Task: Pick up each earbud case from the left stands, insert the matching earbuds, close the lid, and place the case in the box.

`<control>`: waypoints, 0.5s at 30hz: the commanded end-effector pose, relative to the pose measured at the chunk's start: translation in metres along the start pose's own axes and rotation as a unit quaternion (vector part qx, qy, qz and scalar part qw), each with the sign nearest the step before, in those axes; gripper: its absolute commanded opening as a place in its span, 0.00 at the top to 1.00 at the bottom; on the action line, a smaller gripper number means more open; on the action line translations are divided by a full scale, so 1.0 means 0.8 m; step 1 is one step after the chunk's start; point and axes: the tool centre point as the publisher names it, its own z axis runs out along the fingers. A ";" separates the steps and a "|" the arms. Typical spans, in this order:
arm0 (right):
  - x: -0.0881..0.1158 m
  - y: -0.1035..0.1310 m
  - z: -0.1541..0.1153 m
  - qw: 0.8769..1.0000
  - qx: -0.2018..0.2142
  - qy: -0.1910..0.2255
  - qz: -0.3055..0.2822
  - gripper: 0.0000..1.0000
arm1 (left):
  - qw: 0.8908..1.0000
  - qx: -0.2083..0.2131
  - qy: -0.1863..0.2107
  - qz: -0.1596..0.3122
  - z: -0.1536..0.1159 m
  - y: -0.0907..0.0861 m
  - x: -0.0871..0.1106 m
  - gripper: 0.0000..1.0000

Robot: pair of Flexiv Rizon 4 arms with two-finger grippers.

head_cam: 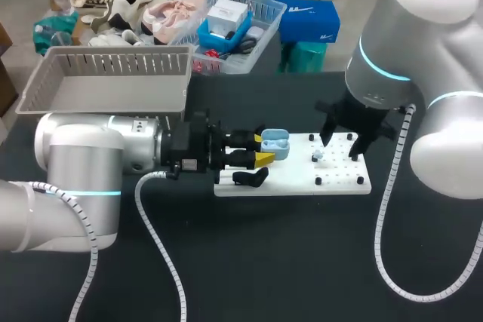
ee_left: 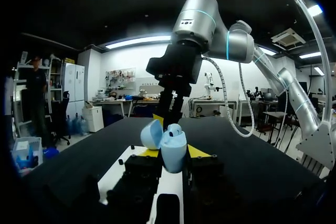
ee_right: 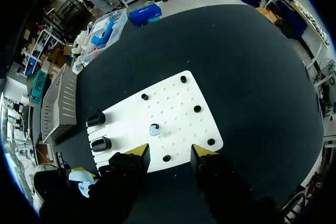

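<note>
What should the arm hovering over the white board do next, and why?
Probably lower the right gripper onto the small blue earbud on the white board. Its fingers are open with the earbud untouched ahead of them, while the left gripper holds the earbud case with its lid open.

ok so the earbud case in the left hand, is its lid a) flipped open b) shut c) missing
a: the earbud case held in the left hand has its lid swung up and back, leaving the inside exposed.
</note>
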 end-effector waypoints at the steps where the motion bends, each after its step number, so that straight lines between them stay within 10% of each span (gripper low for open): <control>1: -0.004 0.012 0.019 1.000 0.006 0.007 -0.007 0.51 | 1.000 -0.004 0.000 0.001 0.000 -0.002 0.000 1.00; 15: 0.000 0.021 0.038 1.000 -0.004 0.011 -0.028 0.55 | 1.000 -0.004 0.000 0.001 0.000 -0.002 0.000 1.00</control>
